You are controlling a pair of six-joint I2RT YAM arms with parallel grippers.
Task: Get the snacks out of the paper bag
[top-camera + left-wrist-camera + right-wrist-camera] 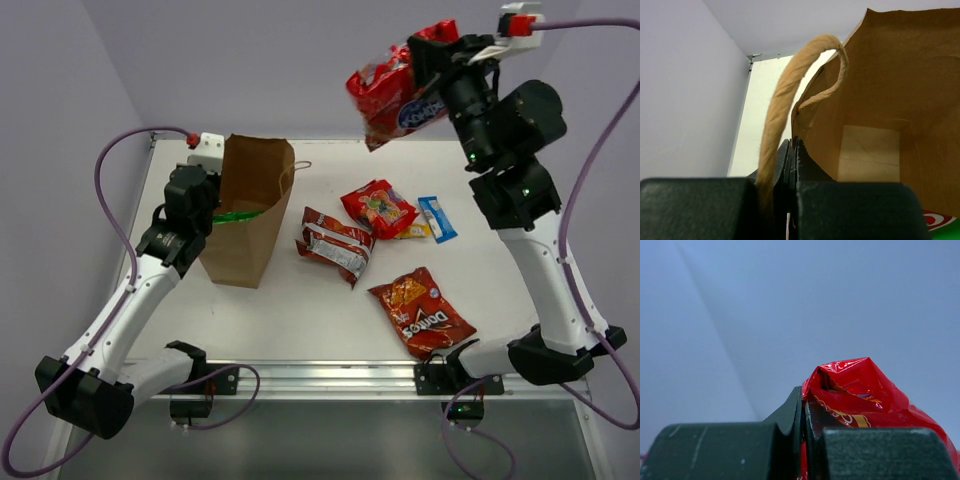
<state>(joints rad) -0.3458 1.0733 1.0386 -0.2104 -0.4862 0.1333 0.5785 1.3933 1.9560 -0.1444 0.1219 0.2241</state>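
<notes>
Left gripper [792, 147] jaws clench the paper bag [890, 75] rim, handle [782, 95] just left of them; right gripper [803, 397] jaws grasp the red bag [855, 385], crumpled just beyond their tips

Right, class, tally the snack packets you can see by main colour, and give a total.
Red: 3 (bag with blue label held aloft, candy bag, red-silver bag)
Orange-red: 1 (Doritos bag)
Blue: 1 (slim bar)
Green: 1 (green packet peeking from the paper bag)
Yellow: 1 (packet beside the blue bar)
Total: 7
</notes>
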